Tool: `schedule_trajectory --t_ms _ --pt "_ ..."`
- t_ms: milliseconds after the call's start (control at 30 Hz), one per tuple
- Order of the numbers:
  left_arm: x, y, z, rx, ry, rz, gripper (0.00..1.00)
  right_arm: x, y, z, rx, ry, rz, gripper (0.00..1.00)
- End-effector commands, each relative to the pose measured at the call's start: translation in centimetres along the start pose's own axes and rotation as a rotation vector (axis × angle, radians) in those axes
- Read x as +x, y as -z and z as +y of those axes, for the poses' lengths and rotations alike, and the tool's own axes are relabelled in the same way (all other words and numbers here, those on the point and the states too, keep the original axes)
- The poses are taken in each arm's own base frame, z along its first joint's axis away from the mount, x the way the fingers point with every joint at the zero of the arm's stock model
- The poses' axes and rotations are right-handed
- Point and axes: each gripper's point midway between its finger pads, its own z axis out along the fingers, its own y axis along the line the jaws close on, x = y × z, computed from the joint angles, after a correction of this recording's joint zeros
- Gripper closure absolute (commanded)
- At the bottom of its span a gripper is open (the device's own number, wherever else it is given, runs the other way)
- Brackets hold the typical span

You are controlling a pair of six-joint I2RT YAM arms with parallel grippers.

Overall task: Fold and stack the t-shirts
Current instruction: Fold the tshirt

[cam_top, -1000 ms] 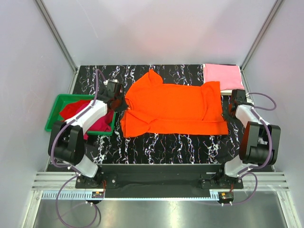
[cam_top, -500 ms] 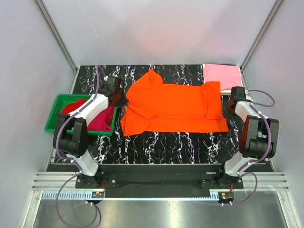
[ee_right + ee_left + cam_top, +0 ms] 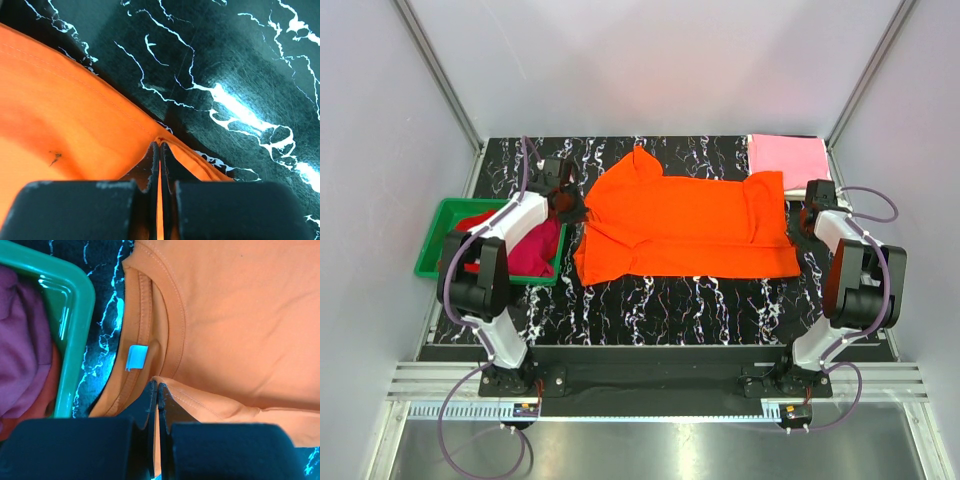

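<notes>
The bright orange t-shirt lies spread across the black marbled table, collar to the left. My left gripper is shut on its edge beside the collar and white tag; the pinched fold shows at the fingertips. My right gripper is shut on the shirt's hem at the right edge, cloth pinched between the fingers. A folded pink t-shirt lies at the back right corner. Crimson-magenta and red shirts sit in the bin.
A green plastic bin stands at the table's left edge, its rim close to my left gripper. White enclosure walls and metal posts surround the table.
Both grippers have moved a little towards the back of the table while holding the orange shirt's ends. The shirt's outline has barely shifted.
</notes>
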Motion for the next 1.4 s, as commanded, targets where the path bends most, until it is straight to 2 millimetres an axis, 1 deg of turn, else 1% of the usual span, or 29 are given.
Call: schedule_trajectory --t_ms 0,133,267,333,400,500,533,667,733,900,1033,1167,1233,1267,1300,1333,1367 --pt "-2.3 0.5 -1.9 0.070 -0.022 -0.044 1.00 -2.3 0.1 1.0 -0.020 -0.015 -0.063 0.99" --pt "-1.9 0.3 -2.3 0.093 -0.024 -0.023 1.00 -2.0 -0.2 1.6 -0.040 -0.014 -0.040 0.97" --pt "-2.1 0.1 -2.8 0.114 -0.049 -0.012 1.00 -2.1 -0.1 2.1 -0.060 -0.007 -0.034 0.96" --pt "-2.2 0.0 -3.0 0.121 -0.055 -0.009 1.00 -2.1 -0.2 2.2 -0.062 -0.005 -0.029 0.92" --pt "-2.4 -0.3 -3.1 0.118 -0.064 -0.006 1.00 -2.2 -0.2 2.2 -0.062 -0.004 -0.031 0.90" --pt "-2.9 -0.6 -3.1 0.106 -0.081 -0.011 1.00 -2.3 0.2 2.1 -0.063 -0.003 -0.041 0.82" --pt "-3.0 -0.6 -3.1 0.107 -0.089 -0.013 1.00 -2.3 0.4 2.1 -0.066 -0.009 -0.041 0.72" --pt "-3.4 -0.9 -3.9 0.137 -0.121 -0.003 1.00 -1.8 1.4 1.7 -0.076 -0.030 -0.041 0.59" --pt "-3.2 -1.1 -4.6 0.175 -0.150 0.015 1.00 -1.5 2.0 1.9 -0.101 -0.042 -0.032 0.58" --pt "-3.9 -2.2 -6.2 0.229 -0.194 0.025 1.00 -1.2 3.5 2.7 -0.167 -0.057 -0.021 0.57" --pt "-4.6 -3.2 -8.2 0.297 -0.230 0.030 1.00 -1.3 4.4 3.1 -0.200 -0.056 -0.022 0.57" --pt "-4.7 -3.9 -10.4 0.376 -0.295 0.035 1.00 -1.0 5.2 3.4 -0.235 -0.055 -0.020 0.56" --pt "-4.6 -4.3 -11.4 0.421 -0.322 0.044 1.00 -0.9 5.4 3.4 -0.244 -0.057 -0.019 0.56" --pt "-4.2 -4.2 -12.4 0.468 -0.349 0.054 1.00 -0.8 5.5 3.5 -0.252 -0.057 -0.012 0.56" --pt "-4.1 -4.6 -12.6 0.470 -0.358 0.055 1.00 -0.7 5.5 3.5 -0.255 -0.058 -0.008 0.56" --pt "-3.9 -4.9 -13.2 0.492 -0.373 0.065 1.00 -0.7 5.6 3.5 -0.257 -0.057 -0.010 0.56" --pt "-3.7 -5.1 -13.3 0.495 -0.385 0.068 1.00 -0.2 5.8 3.9 -0.284 -0.054 0.011 0.56"
